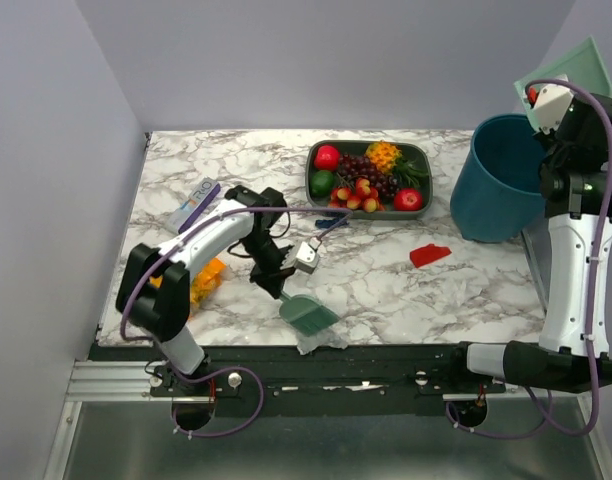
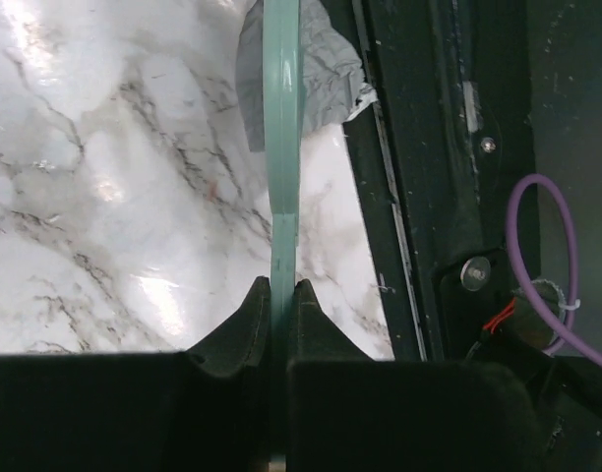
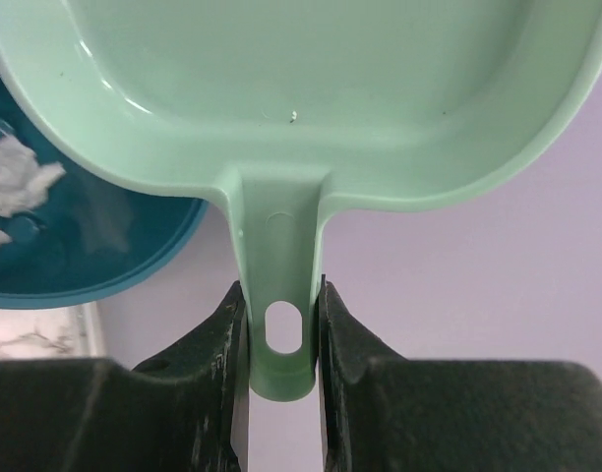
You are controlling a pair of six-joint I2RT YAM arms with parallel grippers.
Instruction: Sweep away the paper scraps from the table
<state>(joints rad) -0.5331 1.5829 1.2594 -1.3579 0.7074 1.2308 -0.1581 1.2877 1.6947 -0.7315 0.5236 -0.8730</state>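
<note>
Starting nearest the arm bases, the table (image 1: 386, 300) shows its black front edge. Its white marble top with grey veins runs back to plain pale walls behind and on the left arm's side.

The left gripper (image 2: 283, 295) is pinched tight on the thin handle of a green brush (image 1: 308, 313), whose head sits low over the marble just ahead of the fingers. Touching the brush's far end, at the table's very edge, lies a grey-white paper scrap (image 2: 326, 79). A red scrap (image 1: 429, 254) lies well off to that gripper's right. A dark blue scrap (image 1: 331, 222) lies farther back, just beside a grey tray of fruit (image 1: 416, 152). An orange snack bag (image 1: 208, 280) lies under the left arm's elbow.

The right gripper (image 3: 281, 334) is raised above a teal bin (image 1: 496, 190) at the far right. Its fingers are clamped on either side of the handle of a mint-green dustpan (image 3: 281, 79).

Only the left wrist view shows the brush edge-on. Only the right wrist view shows white crumpled bits (image 3: 21, 182) lying inside the bin, below and left of the pan. The overhead view alone takes in the red and blue scraps and the tray.
</note>
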